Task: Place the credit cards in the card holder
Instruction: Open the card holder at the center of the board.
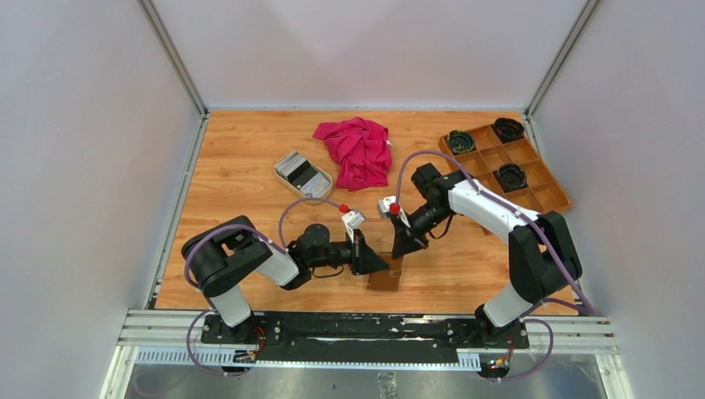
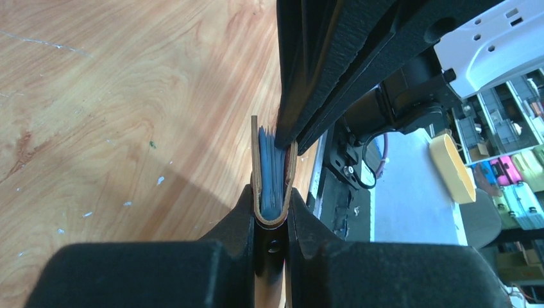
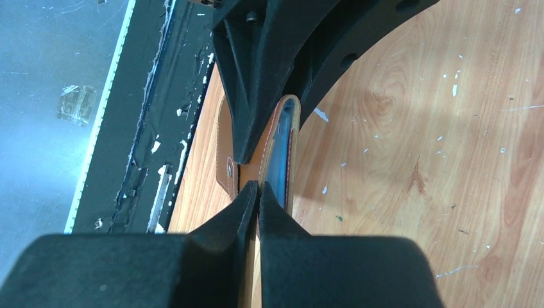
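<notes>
The brown leather card holder [image 1: 386, 278] is held up above the table near the front, between both grippers. My left gripper [image 2: 272, 196] is shut on its folded end [image 2: 272, 221], one finger on each outer side. Coming from the opposite side, my right gripper [image 3: 258, 185] is shut on one leather wall [image 3: 252, 168] of the holder, beside the snap tab [image 3: 228, 168]. Blue-grey layers [image 2: 271, 170] show inside the holder; I cannot tell whether they are lining or cards. Several grey and dark credit cards [image 1: 301, 170] lie in a beige oval dish [image 1: 283, 176] further back.
A crumpled red cloth [image 1: 357, 150] lies at the back centre. A wooden compartment tray [image 1: 532, 179] with dark round items sits at the back right. The table's front edge and black rail [image 1: 357, 324] run close in front of the holder.
</notes>
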`<state>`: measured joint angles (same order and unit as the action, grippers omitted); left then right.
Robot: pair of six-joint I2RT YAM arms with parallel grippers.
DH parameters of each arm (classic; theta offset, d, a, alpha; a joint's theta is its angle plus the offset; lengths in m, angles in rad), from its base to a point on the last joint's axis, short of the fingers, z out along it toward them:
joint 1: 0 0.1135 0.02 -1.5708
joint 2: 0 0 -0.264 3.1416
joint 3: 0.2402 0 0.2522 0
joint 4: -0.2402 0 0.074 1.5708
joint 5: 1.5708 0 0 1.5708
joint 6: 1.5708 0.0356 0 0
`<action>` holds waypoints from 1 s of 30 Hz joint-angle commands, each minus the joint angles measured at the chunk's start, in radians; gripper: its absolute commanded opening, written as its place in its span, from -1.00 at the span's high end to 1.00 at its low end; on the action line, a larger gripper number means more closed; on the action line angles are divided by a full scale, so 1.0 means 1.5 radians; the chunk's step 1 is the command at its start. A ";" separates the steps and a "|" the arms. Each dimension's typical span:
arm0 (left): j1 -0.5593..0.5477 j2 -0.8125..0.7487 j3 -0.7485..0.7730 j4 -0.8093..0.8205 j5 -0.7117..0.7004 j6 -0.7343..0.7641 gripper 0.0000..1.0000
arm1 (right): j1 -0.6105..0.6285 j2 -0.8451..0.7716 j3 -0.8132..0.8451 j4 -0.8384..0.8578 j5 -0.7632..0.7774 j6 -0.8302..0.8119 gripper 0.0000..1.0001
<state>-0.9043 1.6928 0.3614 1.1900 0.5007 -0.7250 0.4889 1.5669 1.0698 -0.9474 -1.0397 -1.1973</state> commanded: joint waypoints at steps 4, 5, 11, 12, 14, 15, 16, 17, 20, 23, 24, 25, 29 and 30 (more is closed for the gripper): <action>0.004 0.010 -0.015 0.064 -0.015 -0.035 1.00 | -0.001 -0.015 0.011 -0.005 0.014 0.032 0.58; 0.004 0.007 -0.020 0.066 -0.020 -0.041 1.00 | -0.001 -0.017 0.016 -0.005 0.022 0.043 0.49; 0.004 0.002 -0.052 0.091 -0.052 -0.094 1.00 | -0.013 -0.069 0.024 -0.005 0.063 0.070 -0.24; 0.004 0.003 -0.058 0.100 -0.057 -0.107 1.00 | -0.018 -0.082 0.021 -0.003 0.065 0.070 -0.27; 0.004 0.002 -0.068 0.112 -0.067 -0.129 1.00 | -0.030 -0.107 0.014 -0.001 0.068 0.068 -0.28; 0.004 0.001 -0.070 0.114 -0.072 -0.141 1.00 | -0.033 -0.122 0.007 0.002 0.070 0.066 -0.28; 0.004 -0.001 -0.072 0.116 -0.076 -0.156 1.00 | -0.034 -0.136 -0.001 0.008 0.070 0.061 -0.28; 0.004 -0.003 -0.075 0.118 -0.083 -0.171 1.00 | -0.034 -0.153 -0.014 0.016 0.066 0.054 -0.28; 0.004 -0.013 -0.082 0.125 -0.110 -0.205 1.00 | -0.034 -0.207 -0.057 0.033 0.039 0.012 -0.30; 0.004 -0.037 -0.085 0.107 -0.132 -0.223 1.00 | -0.033 -0.232 -0.095 0.033 0.010 -0.041 -0.41; 0.003 -0.046 -0.084 0.092 -0.136 -0.225 1.00 | -0.033 -0.233 -0.099 0.032 0.005 -0.044 -0.42; 0.003 -0.055 -0.082 0.078 -0.140 -0.225 1.00 | -0.034 -0.233 -0.100 0.030 0.001 -0.044 -0.42; -0.004 -0.081 -0.074 0.030 -0.156 -0.234 1.00 | -0.028 -0.229 -0.094 0.022 -0.015 -0.044 -0.40; -0.006 -0.084 -0.074 0.027 -0.162 -0.238 1.00 | -0.024 -0.230 -0.094 0.022 -0.015 -0.046 -0.39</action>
<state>-0.9009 1.6009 0.2409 1.2621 0.3092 -1.0527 0.4469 1.2259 0.9348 -0.8978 -1.0096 -1.2228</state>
